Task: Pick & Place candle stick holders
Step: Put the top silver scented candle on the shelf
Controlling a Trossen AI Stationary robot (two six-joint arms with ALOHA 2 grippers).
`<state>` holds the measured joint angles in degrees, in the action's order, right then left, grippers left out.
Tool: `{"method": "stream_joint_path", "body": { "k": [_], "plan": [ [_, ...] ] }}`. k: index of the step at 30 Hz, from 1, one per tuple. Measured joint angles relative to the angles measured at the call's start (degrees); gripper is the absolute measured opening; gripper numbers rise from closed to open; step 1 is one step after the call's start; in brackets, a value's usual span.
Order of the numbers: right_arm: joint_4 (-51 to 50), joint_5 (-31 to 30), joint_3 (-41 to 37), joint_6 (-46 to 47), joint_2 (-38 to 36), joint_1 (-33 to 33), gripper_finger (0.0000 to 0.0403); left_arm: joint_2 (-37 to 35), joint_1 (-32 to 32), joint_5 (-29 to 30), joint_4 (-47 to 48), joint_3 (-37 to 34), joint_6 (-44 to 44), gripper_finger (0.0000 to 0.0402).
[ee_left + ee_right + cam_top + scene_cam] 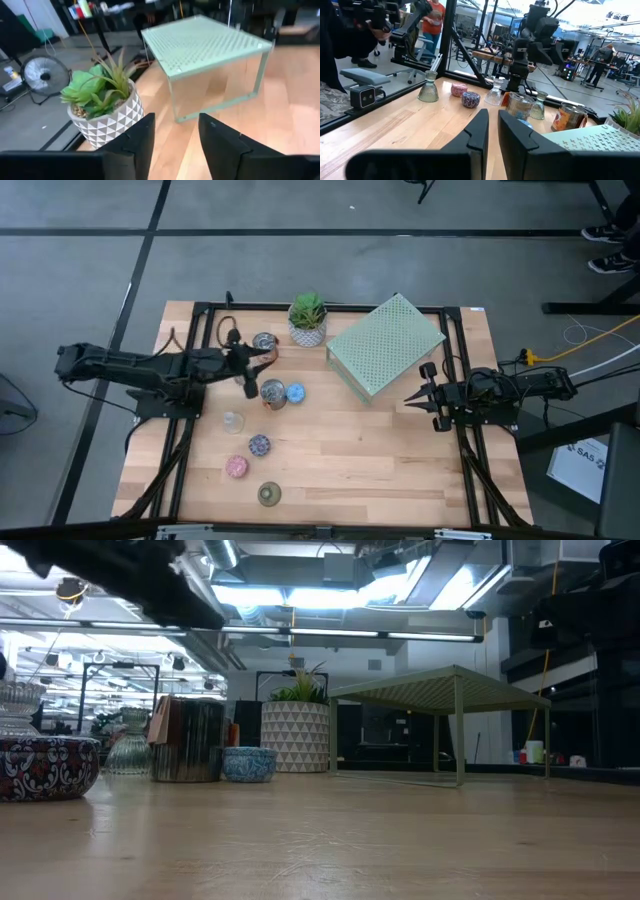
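Note:
Eight small holders stand on the wooden table: two shiny silver ones (265, 341) (272, 391), a blue one (295, 392), a clear glass one (233, 421), a purple mosaic one (259, 445), a pink one (236, 467) and two olive-gold ones (269, 494). My left gripper (258, 370) is open and empty. It is raised above the table between the two silver holders, and its wrist view (175, 135) faces the plant. My right gripper (410, 398) is at the table's right side, shut and empty, with only a narrow slit between its fingers (493, 127).
A green plant in a white patterned pot (308, 320) stands at the far middle. A pale green perforated slab on legs (385, 345) stands to its right, close to my right gripper. The near right part of the wooden tabletop (400, 470) is bare.

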<state>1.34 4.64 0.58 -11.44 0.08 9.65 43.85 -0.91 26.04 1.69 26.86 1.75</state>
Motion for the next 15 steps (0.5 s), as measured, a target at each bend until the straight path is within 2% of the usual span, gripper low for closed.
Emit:
{"method": "stream_joint_path", "body": {
  "k": [7, 15],
  "plan": [
    [0.0, 0.0, 0.0, 0.0, 0.0, 0.0, 0.0043, 7.6, -1.0, 0.8, 9.2, 5.5, -2.7, 0.0193],
    [0.0, -0.2, 0.0, 0.0, 0.0, 0.0, 0.0043, 14.3, -8.5, -0.2, 12.4, 6.1, -5.7, 0.0190]
  ]
}}
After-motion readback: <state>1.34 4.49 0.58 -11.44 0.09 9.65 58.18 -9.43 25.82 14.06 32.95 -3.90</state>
